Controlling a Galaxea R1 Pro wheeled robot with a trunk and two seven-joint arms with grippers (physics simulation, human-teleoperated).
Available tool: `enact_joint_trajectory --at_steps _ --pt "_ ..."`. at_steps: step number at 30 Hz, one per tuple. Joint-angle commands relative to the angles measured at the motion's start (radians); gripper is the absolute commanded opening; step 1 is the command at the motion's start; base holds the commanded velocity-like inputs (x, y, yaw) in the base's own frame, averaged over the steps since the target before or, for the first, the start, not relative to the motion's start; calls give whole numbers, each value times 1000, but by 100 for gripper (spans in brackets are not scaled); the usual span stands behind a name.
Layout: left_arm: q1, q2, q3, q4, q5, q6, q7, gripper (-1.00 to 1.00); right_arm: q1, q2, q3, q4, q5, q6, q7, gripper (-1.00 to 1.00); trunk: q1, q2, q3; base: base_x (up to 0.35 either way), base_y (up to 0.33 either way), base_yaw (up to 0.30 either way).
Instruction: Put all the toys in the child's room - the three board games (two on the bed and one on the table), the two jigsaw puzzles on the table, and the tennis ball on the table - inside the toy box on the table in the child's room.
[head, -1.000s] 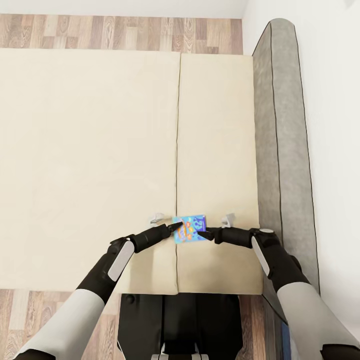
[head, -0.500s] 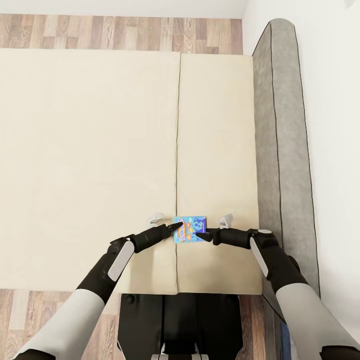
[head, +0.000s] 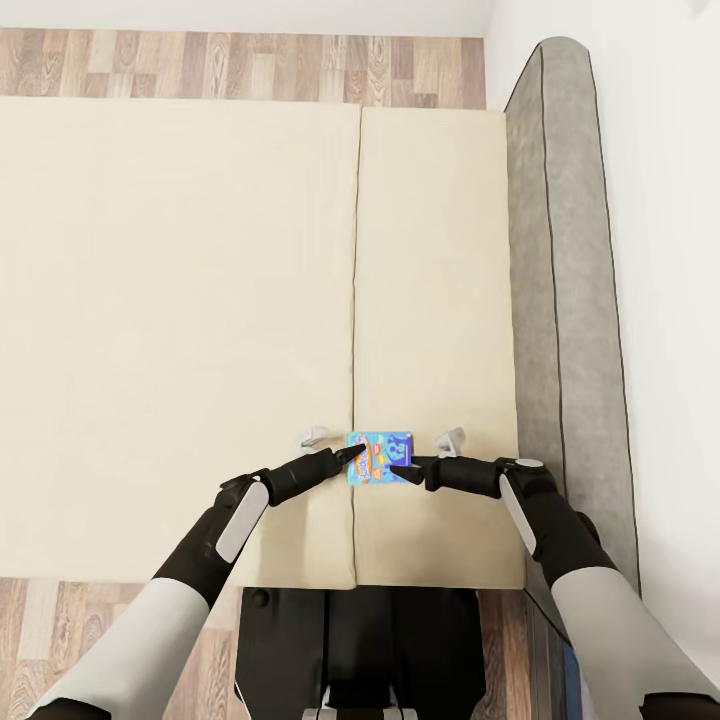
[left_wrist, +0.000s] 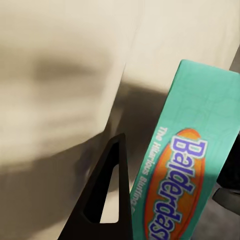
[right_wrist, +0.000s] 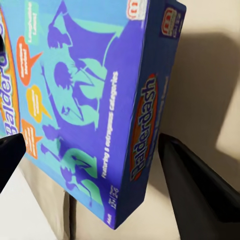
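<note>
Box (head: 379, 457) lies on bed (head: 180, 300), 6 o'clock edge, near seam. Right gripper (head: 405, 471) has slid in from 3 o'clock, fingers spread around box end. Left gripper (head: 352, 453) touches 9 o'clock side; its grip unclear. Two-handed pinch forming, lift not started.

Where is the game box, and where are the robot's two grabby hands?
Board game (head: 380, 457): head view, on its colourful top face.
Left gripper (head: 352, 452): head view, at its fingertips by the box's left edge.
Right gripper (head: 400, 470): head view, at its fingertips on the box's right edge.
</note>
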Motion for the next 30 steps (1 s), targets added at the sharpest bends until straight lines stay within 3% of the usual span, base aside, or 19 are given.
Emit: enact_joint_trajectory --at_steps 1,30 --pt "0 0 1 13 -15 -3 10 100 0 -1 1 -1 1 4 3 100 2 -1 -1 0 0 0" --pt "1 0 1 13 -15 -3 11 100 0 -2 -2 -2 2 2 11 100 2 -1 -1 0 0 0"
